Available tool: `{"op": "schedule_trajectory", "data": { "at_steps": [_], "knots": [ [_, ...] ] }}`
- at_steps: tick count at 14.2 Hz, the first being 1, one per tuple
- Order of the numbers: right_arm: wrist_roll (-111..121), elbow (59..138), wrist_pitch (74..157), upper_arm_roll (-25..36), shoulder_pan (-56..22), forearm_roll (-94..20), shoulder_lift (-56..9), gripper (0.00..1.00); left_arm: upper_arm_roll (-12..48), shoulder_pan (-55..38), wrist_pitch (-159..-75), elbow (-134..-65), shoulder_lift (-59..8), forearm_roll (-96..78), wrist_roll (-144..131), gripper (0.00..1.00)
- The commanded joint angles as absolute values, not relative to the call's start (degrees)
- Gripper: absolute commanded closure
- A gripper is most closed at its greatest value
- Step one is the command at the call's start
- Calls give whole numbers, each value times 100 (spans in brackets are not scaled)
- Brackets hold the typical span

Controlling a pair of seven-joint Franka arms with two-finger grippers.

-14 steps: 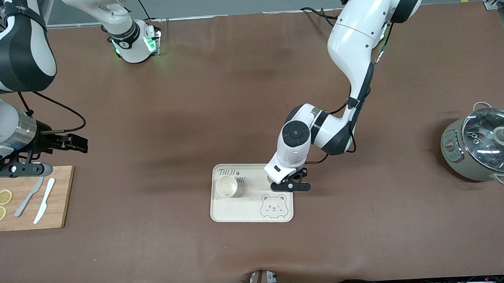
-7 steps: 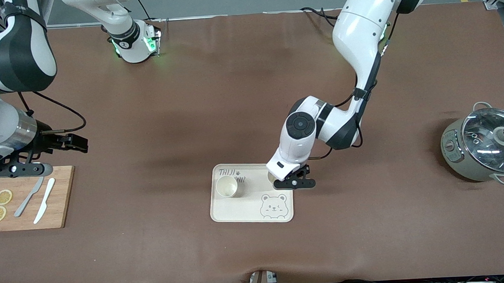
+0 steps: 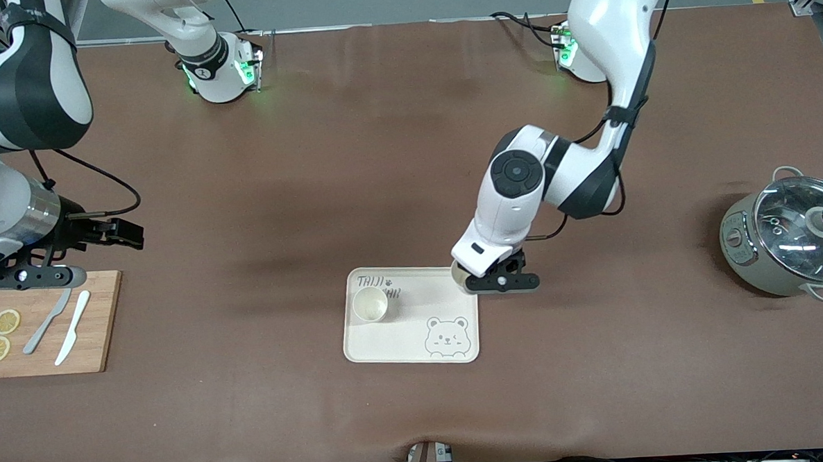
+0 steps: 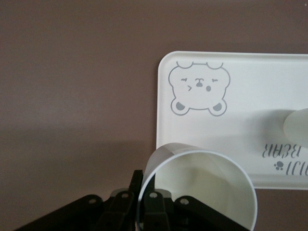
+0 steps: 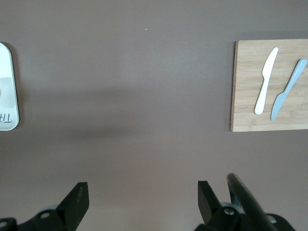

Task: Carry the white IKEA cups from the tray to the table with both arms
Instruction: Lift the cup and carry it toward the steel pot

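One white cup [image 3: 371, 305] stands upright on the bear tray [image 3: 416, 335], at the end toward the right arm. My left gripper [image 3: 483, 280] is shut on the rim wall of the second white cup [image 3: 461, 276], which hangs over the tray's corner toward the left arm. In the left wrist view the fingers [image 4: 139, 180] pinch the wall of the held cup [image 4: 207, 187], with the tray [image 4: 269, 96] and an edge of the standing cup [image 4: 298, 126] below. My right gripper [image 3: 121, 234] waits open and empty over the brown mat beside the cutting board; its jaws [image 5: 142, 195] stand wide.
A wooden cutting board [image 3: 103, 321] with two lemon slices [image 3: 1, 335] and two knives [image 3: 60, 326] lies at the right arm's end. A pot with a glass lid [image 3: 790, 239] stands at the left arm's end.
My left arm has carried the held cup from over the tray's inside toward the left arm's end, to the tray's corner. The right arm has not moved.
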State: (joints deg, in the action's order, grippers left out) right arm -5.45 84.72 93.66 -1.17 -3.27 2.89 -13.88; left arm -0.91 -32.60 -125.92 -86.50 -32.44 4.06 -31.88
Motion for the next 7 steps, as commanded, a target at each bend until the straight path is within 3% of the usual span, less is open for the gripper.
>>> {"op": "schedule_trajectory", "data": {
  "at_steps": [1, 7],
  "knots": [
    [-642, 8543, 9352, -132, -360, 387, -1292, 0, -44, -3077, -12096, -8991, -2638, 448, -2823, 100],
    [-642, 8534, 9325, -132, -352, 387, -1292, 0, -44, -2427, -11550, -9527, -1548, 18, -1575, 100]
  ]
}}
